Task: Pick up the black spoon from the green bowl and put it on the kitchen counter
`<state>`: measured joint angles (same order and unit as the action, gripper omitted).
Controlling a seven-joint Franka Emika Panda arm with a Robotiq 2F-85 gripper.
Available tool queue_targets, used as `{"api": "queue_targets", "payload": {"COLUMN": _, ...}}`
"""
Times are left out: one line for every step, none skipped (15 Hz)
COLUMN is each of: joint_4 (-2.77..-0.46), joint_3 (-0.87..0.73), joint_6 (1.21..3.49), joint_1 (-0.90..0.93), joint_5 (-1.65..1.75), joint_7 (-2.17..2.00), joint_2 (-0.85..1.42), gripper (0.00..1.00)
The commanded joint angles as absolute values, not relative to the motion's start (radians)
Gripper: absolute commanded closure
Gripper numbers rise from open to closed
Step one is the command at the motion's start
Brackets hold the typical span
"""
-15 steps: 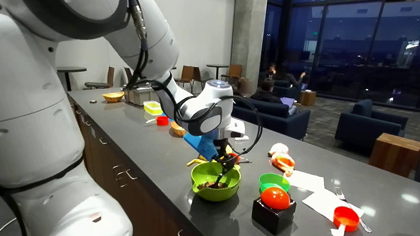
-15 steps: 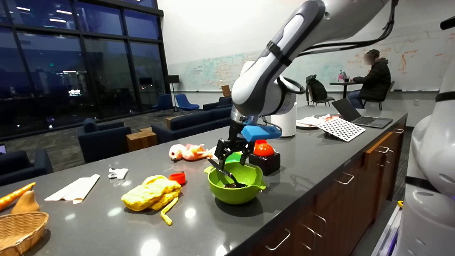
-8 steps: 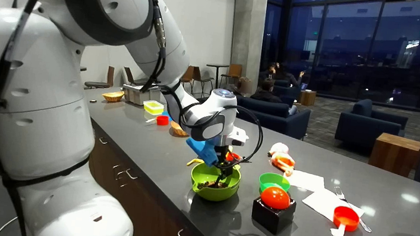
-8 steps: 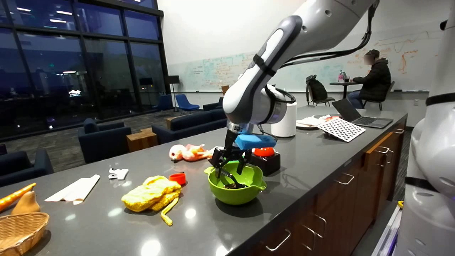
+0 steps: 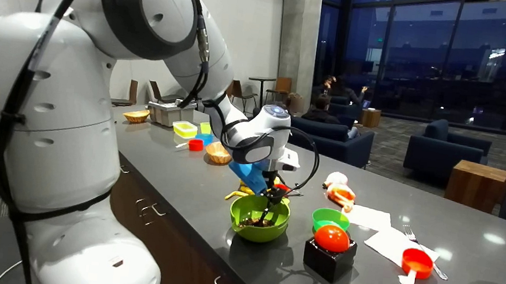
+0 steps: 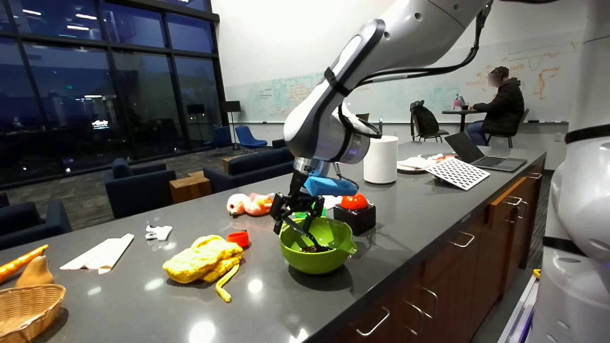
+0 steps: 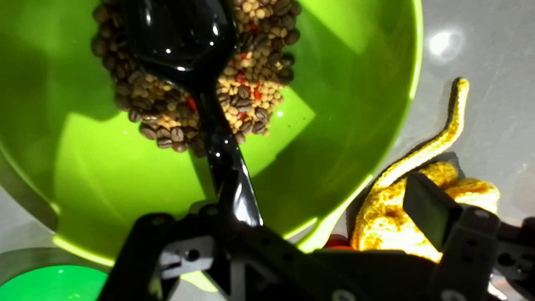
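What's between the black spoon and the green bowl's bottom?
Apparently dark beans and pale grains; the wrist view shows them on both sides of the spoon.

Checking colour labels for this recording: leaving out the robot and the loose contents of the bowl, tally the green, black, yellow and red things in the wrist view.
Green: 2 (lime-green bowl, emerald-green bowl)
Black: 1 (black spoon)
Yellow: 1 (fuzzy yellow item)
Red: 1 (red cup, mostly hidden)
Total: 5

Kitchen counter (image 6: 295,312) clear between green bowl (image 6: 317,263) and cabinet fronts (image 6: 452,276). Obstacles: yellow plush (image 6: 202,259) on one flank; red-topped black box (image 5: 327,264), green cup (image 5: 328,216) opposite.
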<state>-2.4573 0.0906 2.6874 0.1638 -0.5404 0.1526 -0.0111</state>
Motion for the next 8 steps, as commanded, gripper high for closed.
{"api": "queue_targets", "payload": {"joint_4": -2.439, "joint_3": 0.096, "joint_6": 2.673, "joint_1": 0.143, "joint_5": -0.499, "joint_7": 0.161, "joint_2": -0.005, "gripper": 0.0}}
{"api": "queue_targets", "payload": {"joint_4": -2.451, "joint_3": 0.09, "joint_6": 2.675, "joint_1": 0.133, "joint_5": -0.418, "joint_7": 0.118, "joint_2": -0.011, "gripper": 0.0}}
{"api": "queue_targets", "payload": {"joint_4": -2.462, "joint_3": 0.083, "joint_6": 2.667, "joint_1": 0.122, "joint_5": -0.347, "joint_7": 0.086, "joint_2": -0.019, "gripper": 0.0}}
{"api": "queue_targets", "payload": {"joint_4": -2.47, "joint_3": 0.076, "joint_6": 2.651, "joint_1": 0.111, "joint_5": -0.28, "joint_7": 0.056, "joint_2": -0.03, "gripper": 0.0}}
{"api": "queue_targets", "payload": {"joint_4": -2.469, "joint_3": 0.074, "joint_6": 2.624, "joint_1": 0.104, "joint_5": -0.275, "joint_7": 0.064, "joint_2": -0.038, "gripper": 0.0}}
{"api": "queue_targets", "payload": {"joint_4": -2.472, "joint_3": 0.07, "joint_6": 2.611, "joint_1": 0.096, "joint_5": -0.254, "joint_7": 0.056, "joint_2": -0.041, "gripper": 0.0}}
{"api": "queue_targets", "payload": {"joint_4": -2.47, "joint_3": 0.069, "joint_6": 2.593, "joint_1": 0.09, "joint_5": -0.273, "joint_7": 0.076, "joint_2": -0.041, "gripper": 0.0}}
{"api": "queue_targets", "payload": {"joint_4": -2.469, "joint_3": 0.068, "joint_6": 2.581, "joint_1": 0.086, "joint_5": -0.297, "joint_7": 0.091, "joint_2": -0.038, "gripper": 0.0}}
